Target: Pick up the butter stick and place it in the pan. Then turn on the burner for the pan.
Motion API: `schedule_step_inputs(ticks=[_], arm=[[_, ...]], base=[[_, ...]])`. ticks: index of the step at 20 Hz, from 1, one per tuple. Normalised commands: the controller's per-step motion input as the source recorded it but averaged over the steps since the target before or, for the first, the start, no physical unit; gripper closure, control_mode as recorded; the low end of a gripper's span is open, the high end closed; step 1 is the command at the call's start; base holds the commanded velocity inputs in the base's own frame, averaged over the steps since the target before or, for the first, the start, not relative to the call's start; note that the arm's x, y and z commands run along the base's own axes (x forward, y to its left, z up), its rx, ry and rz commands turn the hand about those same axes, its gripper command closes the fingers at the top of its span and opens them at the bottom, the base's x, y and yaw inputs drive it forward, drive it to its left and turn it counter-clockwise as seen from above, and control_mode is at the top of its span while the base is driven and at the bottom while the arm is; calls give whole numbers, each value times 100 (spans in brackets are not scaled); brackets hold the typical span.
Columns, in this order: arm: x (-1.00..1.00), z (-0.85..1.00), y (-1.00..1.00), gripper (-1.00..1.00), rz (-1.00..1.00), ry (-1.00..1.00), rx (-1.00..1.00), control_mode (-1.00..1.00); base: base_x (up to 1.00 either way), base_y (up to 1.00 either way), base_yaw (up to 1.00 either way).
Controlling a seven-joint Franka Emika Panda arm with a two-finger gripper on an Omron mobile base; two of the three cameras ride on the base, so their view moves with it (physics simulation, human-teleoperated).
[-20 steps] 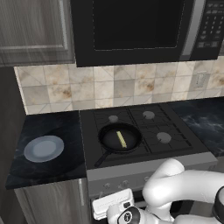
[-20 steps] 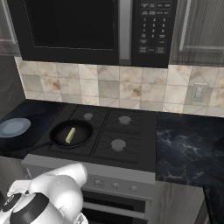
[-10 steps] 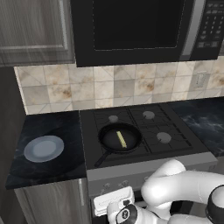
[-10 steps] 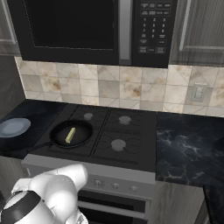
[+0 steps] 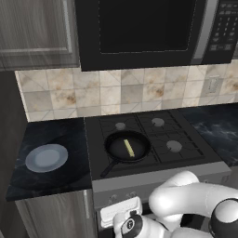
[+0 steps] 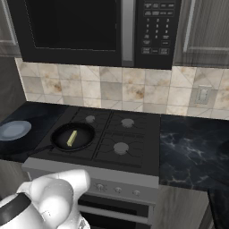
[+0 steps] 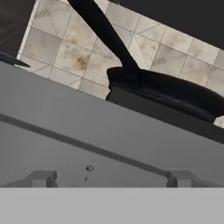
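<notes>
The black pan (image 5: 127,146) sits on the stove's front-left burner, its handle pointing toward the front left. The pale-yellow butter stick (image 5: 128,148) lies inside it, also clear in the right base view as the butter stick (image 6: 71,138) in the pan (image 6: 73,137). My gripper (image 5: 121,211) hangs low in front of the stove's front panel, below the pan. In the hand view the gripper (image 7: 111,179) is open, its fingertips (image 7: 41,178) wide apart with nothing between them, facing the grey panel with the pan (image 7: 170,94) above it.
A grey-blue plate (image 5: 46,157) lies on the dark counter left of the stove. Knobs (image 6: 117,189) line the stove's front panel. A microwave (image 5: 139,28) hangs above the stove. Dark counter (image 6: 192,147) runs to the right.
The arm has shifted slightly, low in front of the stove. The pan, the butter stick and the plate have not moved, and the gripper stays open.
</notes>
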Motion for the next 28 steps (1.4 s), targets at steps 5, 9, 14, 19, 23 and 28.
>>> schedule_step_inputs(ticks=[5,9,14,19,23,28], arm=[[18,-21,-11,-100,0,0,8,-100],[21,-17,-4,-100,0,0,7,-100],[18,-26,-1,-100,1,0,7,-100],[19,-23,0,-100,4,0,9,-100],[23,-27,-2,-100,4,-2,8,-100],[23,-20,-7,-100,5,-2,9,-100]], base=[[0,0,0],[0,0,0],[0,0,0],[0,0,0],[0,0,0],[0,0,0]])
